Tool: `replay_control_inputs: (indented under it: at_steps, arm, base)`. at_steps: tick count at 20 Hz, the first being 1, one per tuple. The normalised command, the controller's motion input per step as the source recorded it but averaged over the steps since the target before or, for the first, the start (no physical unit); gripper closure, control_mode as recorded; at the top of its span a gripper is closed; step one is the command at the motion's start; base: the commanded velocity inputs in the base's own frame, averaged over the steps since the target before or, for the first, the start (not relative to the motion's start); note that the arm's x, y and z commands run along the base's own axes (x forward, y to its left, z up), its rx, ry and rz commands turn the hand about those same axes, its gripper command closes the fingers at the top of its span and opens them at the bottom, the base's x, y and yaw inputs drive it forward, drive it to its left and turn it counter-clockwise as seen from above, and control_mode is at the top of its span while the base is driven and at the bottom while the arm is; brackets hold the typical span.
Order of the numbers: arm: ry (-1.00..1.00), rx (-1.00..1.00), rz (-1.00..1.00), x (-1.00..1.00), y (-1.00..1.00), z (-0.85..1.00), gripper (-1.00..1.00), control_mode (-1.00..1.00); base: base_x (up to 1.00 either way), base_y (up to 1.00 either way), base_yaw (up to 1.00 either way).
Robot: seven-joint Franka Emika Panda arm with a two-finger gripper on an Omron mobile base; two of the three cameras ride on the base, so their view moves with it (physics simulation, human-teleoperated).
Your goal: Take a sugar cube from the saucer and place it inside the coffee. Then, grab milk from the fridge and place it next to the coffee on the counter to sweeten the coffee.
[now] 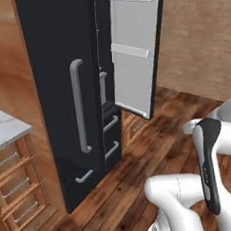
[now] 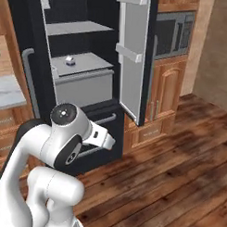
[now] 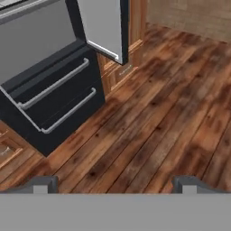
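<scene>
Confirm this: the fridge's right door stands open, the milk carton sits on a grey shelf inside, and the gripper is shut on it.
One part is wrong. The gripper is open and holds nothing; the hand view shows it over the wooden floor. The fridge door does stand open, and the milk carton sits on its grey shelf in the right base view.

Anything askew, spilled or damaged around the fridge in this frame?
Nothing stands out. The tall black fridge has its right door swung open; a small white carton sits upright on a grey shelf. The wooden floor looks clean.
</scene>
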Motion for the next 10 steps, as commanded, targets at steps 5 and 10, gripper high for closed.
replay_control_inputs:
  at_steps: [5, 10]
  arm:
    - [0.00, 0.00, 0.00, 0.00, 0.00, 0.00, -1.00, 1.00]
    - [0.00, 0.00, 0.00, 0.00, 0.00, 0.00, -1.00, 1.00]
  base:
    - [0.22, -0.92, 0.58]
    - [0.09, -0.94, 0.58]
